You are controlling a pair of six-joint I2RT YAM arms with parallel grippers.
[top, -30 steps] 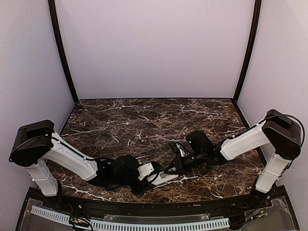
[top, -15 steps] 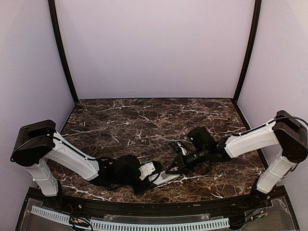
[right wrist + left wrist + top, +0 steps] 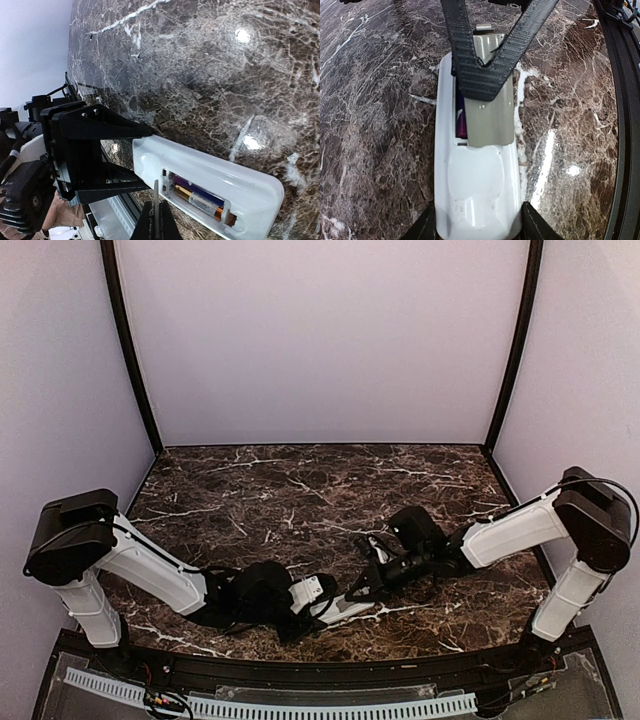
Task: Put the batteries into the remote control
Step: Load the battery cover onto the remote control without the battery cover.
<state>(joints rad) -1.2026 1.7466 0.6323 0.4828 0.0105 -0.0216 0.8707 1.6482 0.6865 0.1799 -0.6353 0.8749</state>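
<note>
The white remote control (image 3: 477, 190) lies back-up on the marble, and my left gripper (image 3: 477, 227) is shut on its near end, one finger on each side. Its open compartment holds two batteries (image 3: 200, 197), one purple and one gold; the purple battery (image 3: 461, 117) also shows in the left wrist view. My right gripper (image 3: 156, 220) is shut on the thin flat cover piece (image 3: 492, 115), holding it over the compartment. From above, the remote control (image 3: 338, 610) sits between the left gripper (image 3: 315, 602) and the right gripper (image 3: 362, 585) near the front edge.
The dark marble table (image 3: 300, 490) stretches back to the pale walls. A black rail (image 3: 625, 125) runs along the table's front edge, close to the remote's right side. Both forearms lie low over the front of the table.
The right arm's elbow swung out a little and came back. Both grippers, the cover piece and the remote stay where they were.
</note>
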